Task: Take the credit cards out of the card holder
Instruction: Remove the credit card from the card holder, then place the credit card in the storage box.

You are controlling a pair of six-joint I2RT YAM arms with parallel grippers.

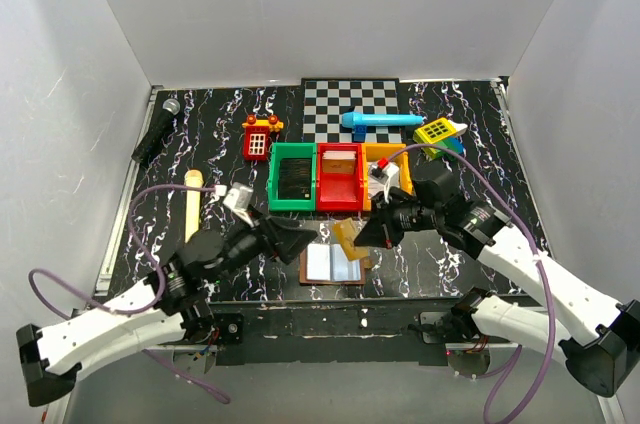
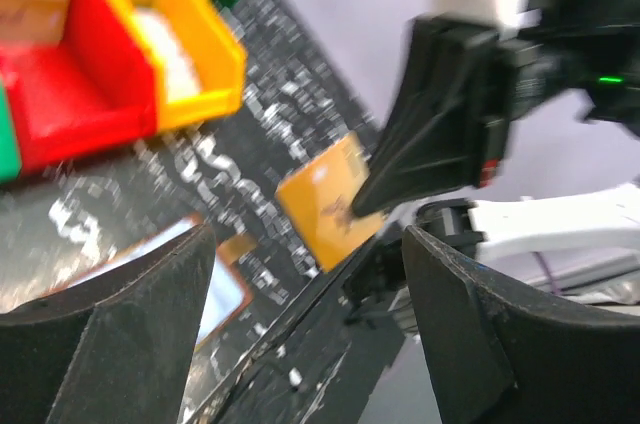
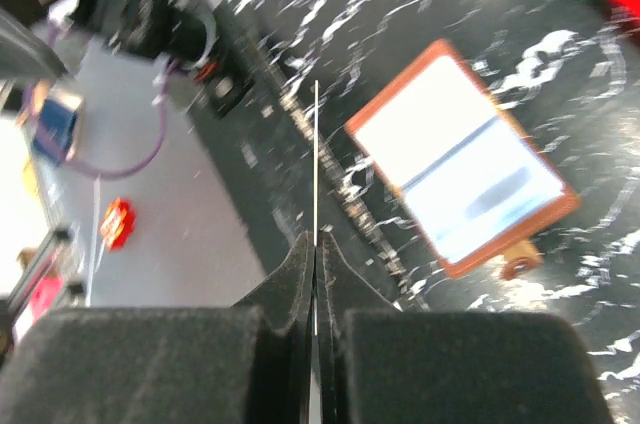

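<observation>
Rt end effector pressed shut, pinching flat orange plastic credit card, held off table. Lt end effector spread, nothing in it. Brown leather-like folding card holder lies open on table nr front edge. I judge one card out; can't tell if more inside.

— What's the table like?
— Black top with white veining. A checkered mat lies far middle, a microphone far left, and a pale wooden stick nearer on the left.
— And the middle?
— A red toy phone, then a green bin, a red bin and an orange bin side by side. A yellow toy sits far right. The card holder lies open by the near edge.
</observation>
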